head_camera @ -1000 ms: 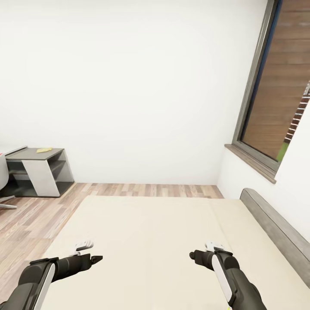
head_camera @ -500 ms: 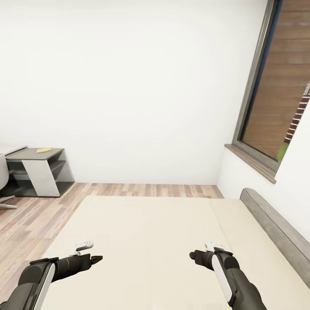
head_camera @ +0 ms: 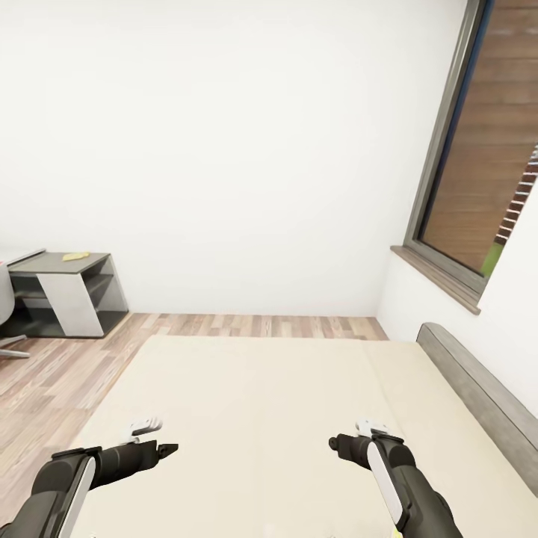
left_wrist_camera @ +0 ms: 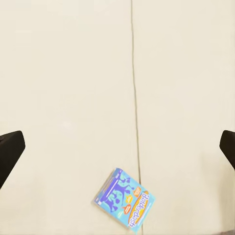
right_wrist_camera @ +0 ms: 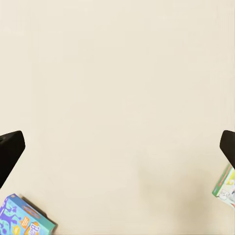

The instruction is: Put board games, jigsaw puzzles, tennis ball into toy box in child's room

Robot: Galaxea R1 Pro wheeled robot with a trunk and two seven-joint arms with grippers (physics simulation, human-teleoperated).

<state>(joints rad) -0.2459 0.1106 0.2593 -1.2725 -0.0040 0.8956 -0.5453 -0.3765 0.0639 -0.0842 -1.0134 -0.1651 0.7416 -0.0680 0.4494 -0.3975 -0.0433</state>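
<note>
You are holding both grippers, left gripper (head_camera: 168,448) and right gripper (head_camera: 334,442), spread wide and empty above the bed (head_camera: 261,418). A blue board game (left_wrist_camera: 125,198) is lying on it; a green-edged game box (right_wrist_camera: 225,185) is sitting apart.

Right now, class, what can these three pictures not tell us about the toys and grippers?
- Blue game: whole in the left wrist view, print other than the title too small to read.
- Green game: cut off by the right wrist view's edge.
- Yellow thing on the table: too small to identify.
- Left gripper, right gripper: head view too small to show jaw state.
</note>
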